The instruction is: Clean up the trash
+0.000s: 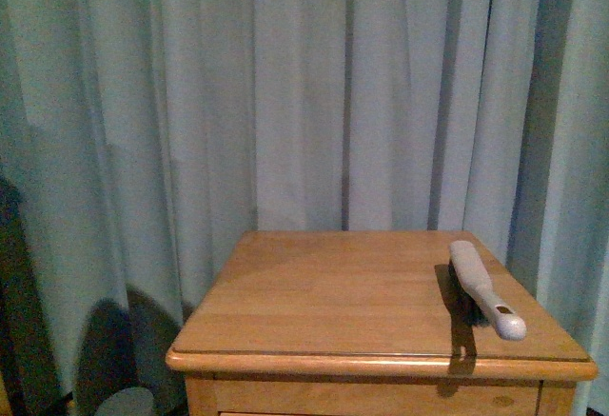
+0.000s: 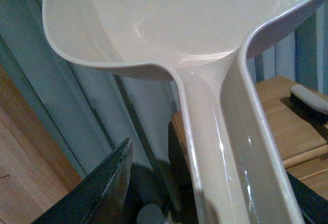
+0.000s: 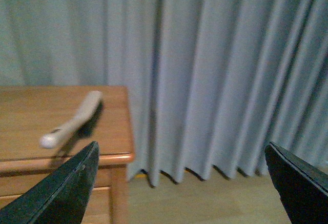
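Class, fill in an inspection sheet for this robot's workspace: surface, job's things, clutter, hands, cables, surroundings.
Surface: wooden cabinet top, only a brush showing on it.
Job's things: trash, nothing seen in any view.
Clutter: brush lies near the cabinet's right edge, handle pointing toward the front edge.
Hands: left hand has the beige dustpan handle running between its fingers, contact not visible, pan shows nothing inside; right hand open, holding nothing.
Cables: nothing seen.
Surroundings: grey-green curtain behind the cabinet; wood floor below.
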Robot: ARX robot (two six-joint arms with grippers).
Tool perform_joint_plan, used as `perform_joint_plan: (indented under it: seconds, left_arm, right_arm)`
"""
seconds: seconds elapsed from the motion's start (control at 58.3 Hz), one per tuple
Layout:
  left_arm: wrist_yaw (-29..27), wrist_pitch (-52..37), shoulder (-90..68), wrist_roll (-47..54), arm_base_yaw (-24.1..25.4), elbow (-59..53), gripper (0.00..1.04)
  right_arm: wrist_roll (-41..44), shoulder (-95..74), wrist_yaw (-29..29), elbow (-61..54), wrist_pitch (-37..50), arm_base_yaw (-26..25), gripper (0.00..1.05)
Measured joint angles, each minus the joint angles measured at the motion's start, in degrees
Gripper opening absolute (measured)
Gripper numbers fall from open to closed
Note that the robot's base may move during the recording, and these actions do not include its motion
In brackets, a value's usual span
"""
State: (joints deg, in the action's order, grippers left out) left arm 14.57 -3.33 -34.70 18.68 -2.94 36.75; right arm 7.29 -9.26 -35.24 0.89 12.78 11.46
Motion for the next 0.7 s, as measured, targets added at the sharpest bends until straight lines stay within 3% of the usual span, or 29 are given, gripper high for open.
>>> perform_joint_plan:
  seconds: [0.017,0.086,0.326,0.515,0.703]
  left_arm:
    - [0.02,0.0,0.0,0.0,0.0,0.0,0.64]
    - [0.02,0.0,0.02,-0.09,0.0,0.0,0.64]
    - [0.04,0.0,0.13,-0.15,0.0,-0.02,0.64]
    - [0.07,0.0,0.15,-0.15,0.0,-0.02,0.64]
    - [0.04,0.0,0.15,-0.17,0.04,-0.02,0.64]
  right_arm:
    - [-0.09,-1.42,-2.36,0.07,-0.63,-0.07,0.97]
    - [-0.59,-6.71,-2.51,0.61,-0.09,-0.9,0.97]
    - [-11.15,-32.92,13.51,19.32,-3.19,-10.47,0.97]
    - [-14.78,-52.96,20.96,39.43,-11.02,-12.15,0.97]
    - [-17.05,-69.96,21.79,58.58,-20.98,-10.84,0.97]
